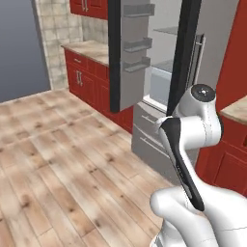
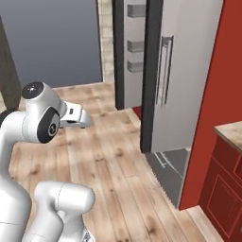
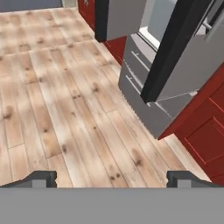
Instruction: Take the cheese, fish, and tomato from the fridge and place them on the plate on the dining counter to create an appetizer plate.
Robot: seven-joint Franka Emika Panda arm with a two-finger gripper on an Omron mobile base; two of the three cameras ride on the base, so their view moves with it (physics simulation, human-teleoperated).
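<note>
Wooden kitchen floor [image 3: 65, 109] lies between the robot and the fridge [image 1: 159, 72], doors swung wide, foods not visible from here, so bring the empty, wide-spread gripper [image 3: 111, 178] squarely toward the shelves before reaching

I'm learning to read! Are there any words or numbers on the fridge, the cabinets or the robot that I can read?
None: no words, numbers, labels or signs can be read here.
The fridge doors, door bins and lower drawers are plain grey and black.
The red cabinets carry silver handles and no lettering.
The wooden floor and tiled wall are unmarked.
The robot's gripper, its tips standing wide apart, bears no marking.
</note>
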